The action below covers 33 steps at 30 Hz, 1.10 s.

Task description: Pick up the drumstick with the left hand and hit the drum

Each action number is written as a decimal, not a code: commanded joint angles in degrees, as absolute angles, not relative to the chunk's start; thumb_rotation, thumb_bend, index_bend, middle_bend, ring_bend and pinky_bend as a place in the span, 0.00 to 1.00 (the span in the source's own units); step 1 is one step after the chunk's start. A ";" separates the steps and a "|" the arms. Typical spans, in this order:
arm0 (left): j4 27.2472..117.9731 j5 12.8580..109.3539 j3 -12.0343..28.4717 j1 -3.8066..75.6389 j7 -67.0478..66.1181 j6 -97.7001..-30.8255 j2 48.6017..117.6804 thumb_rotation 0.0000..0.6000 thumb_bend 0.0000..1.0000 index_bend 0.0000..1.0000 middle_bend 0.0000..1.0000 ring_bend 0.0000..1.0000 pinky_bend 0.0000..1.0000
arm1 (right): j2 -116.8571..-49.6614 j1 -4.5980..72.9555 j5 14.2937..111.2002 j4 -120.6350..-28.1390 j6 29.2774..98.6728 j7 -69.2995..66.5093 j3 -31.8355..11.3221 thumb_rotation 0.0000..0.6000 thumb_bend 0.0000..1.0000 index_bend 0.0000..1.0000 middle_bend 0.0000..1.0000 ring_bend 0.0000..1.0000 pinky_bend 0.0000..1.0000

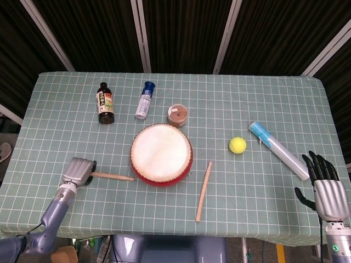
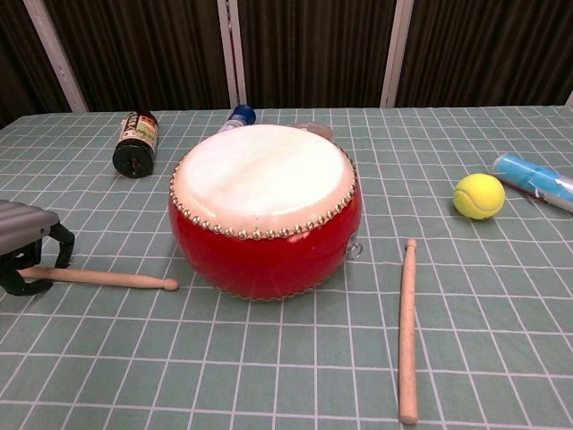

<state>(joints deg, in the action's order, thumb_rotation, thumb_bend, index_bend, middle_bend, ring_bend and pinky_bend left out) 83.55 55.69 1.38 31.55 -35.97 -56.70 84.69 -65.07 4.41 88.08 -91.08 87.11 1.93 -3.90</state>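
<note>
The red drum (image 1: pixel 161 154) with its pale skin (image 2: pixel 265 208) stands at the table's middle front. Left of it a wooden drumstick (image 1: pixel 112 176) lies on the cloth, tip toward the drum (image 2: pixel 107 279). My left hand (image 1: pixel 78 171) is at the stick's butt end, and in the chest view its dark fingers (image 2: pixel 27 246) curl around that end. The stick still lies low on the table. My right hand (image 1: pixel 329 189) hovers at the table's front right edge, fingers spread, holding nothing.
A second drumstick (image 1: pixel 204 190) lies right of the drum. A yellow tennis ball (image 1: pixel 237 144) and a blue-capped tube (image 1: pixel 277 149) lie further right. Behind the drum are a dark bottle (image 1: pixel 105 103), a white bottle (image 1: pixel 145 100) and a brown jar (image 1: pixel 177 115).
</note>
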 commanded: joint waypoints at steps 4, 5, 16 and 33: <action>83.80 57.05 1.19 31.09 -34.36 -57.66 84.72 1.00 0.37 0.63 1.00 1.00 0.95 | -64.93 4.58 87.91 -91.22 86.91 1.83 -4.09 1.00 0.33 0.00 0.00 0.00 0.11; 84.29 57.79 1.34 30.92 -33.57 -58.20 84.50 1.00 0.39 0.64 1.00 1.00 0.95 | -64.89 4.59 87.86 -91.27 86.87 1.80 -4.12 1.00 0.33 0.00 0.00 0.00 0.11; 97.07 67.07 3.75 29.30 -27.55 -66.20 76.73 1.00 0.42 0.70 1.00 1.00 0.95 | -65.09 4.26 87.98 -91.12 87.18 1.61 -3.86 1.00 0.33 0.00 0.00 0.00 0.11; 107.97 66.60 17.32 33.86 -22.41 -72.85 76.23 1.00 0.48 0.73 1.00 1.00 0.95 | -64.76 4.44 87.54 -91.58 86.69 1.29 -4.08 1.00 0.33 0.00 0.00 0.00 0.11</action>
